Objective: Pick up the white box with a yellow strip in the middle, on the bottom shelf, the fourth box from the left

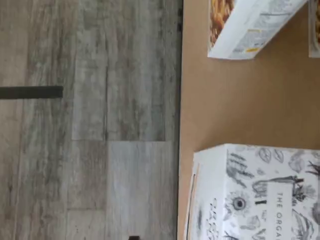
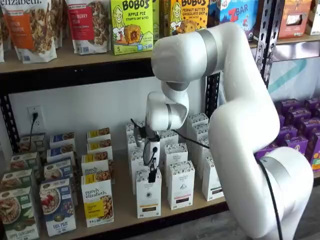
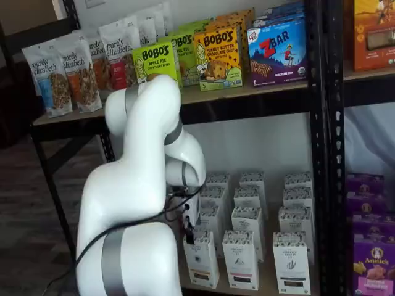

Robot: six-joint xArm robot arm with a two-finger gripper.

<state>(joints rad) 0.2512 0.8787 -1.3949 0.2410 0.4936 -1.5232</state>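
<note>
On the bottom shelf (image 2: 125, 212), the white box (image 2: 148, 196) sits beneath the gripper (image 2: 152, 175), its fingers spread.

"BOBO'S APPLE PIE" on green box (image 2: 131, 26), "ZBAR" on blue box (image 3: 277, 52)

Soft, even indoor light with faint shadows; the wrist view is fairly sharp, both shelf views moderately sharp.

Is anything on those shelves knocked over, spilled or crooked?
Nothing stands out. On the bottom shelf the cartons stand upright in tidy rows, the white box among them at the front. The bags and boxes on the upper board stand upright too. The gripper hangs just above the front row; nothing is tipped or spilled.
</note>
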